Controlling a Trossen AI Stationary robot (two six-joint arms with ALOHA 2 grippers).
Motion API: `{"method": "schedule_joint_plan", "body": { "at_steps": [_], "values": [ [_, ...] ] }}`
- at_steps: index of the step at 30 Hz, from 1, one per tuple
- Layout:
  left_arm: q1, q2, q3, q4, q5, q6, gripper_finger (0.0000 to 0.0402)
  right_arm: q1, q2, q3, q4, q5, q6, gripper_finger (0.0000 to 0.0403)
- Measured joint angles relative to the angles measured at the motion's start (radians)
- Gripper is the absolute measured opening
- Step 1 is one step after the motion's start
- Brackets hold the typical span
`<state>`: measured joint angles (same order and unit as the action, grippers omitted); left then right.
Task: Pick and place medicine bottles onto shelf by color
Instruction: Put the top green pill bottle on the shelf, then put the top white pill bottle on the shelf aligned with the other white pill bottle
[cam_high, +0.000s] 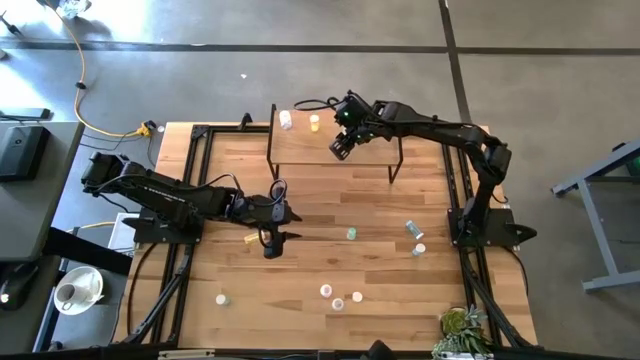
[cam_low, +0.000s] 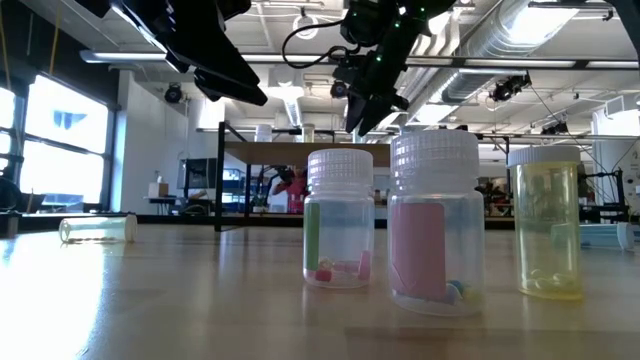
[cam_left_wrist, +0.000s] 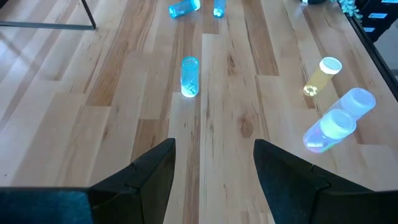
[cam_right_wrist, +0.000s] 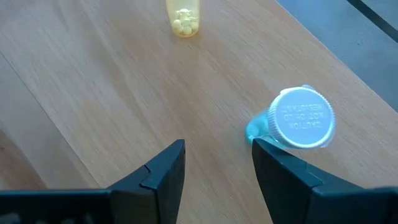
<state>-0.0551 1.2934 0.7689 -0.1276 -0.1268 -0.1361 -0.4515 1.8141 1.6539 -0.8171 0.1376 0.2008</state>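
the right claw (cam_high: 342, 150) hangs over the shelf (cam_high: 300, 150) with fingers apart beside a blue bottle (cam_right_wrist: 292, 121), while the left claw (cam_high: 272, 243), also apart and empty, hovers near the bench's middle.

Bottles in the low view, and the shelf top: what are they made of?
Bottles: apparently clear or tinted plastic, glossy; pills and labels show through the walls. Caps: ribbed, pale translucent plastic. Shelf top: light wood with visible grain, matte, on thin black legs, probably metal.
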Motion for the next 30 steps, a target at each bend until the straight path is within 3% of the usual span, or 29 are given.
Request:
{"method": "schedule_joint_plan", "body": {
  "at_steps": [19, 30],
  "values": [
    [0.0, 0.0, 0.0, 0.0, 0.0, -0.001, 0.0207, -0.004, 0.0, 0.0, 0.014, 0.04, 0.0, 0.0178],
    [0.0, 0.0, 0.0, -0.014, 0.001, -0.003, 0.0207, 0.018, -0.015, 0.0, 0.006, -0.038, -0.028, 0.0178]
  ]
}}
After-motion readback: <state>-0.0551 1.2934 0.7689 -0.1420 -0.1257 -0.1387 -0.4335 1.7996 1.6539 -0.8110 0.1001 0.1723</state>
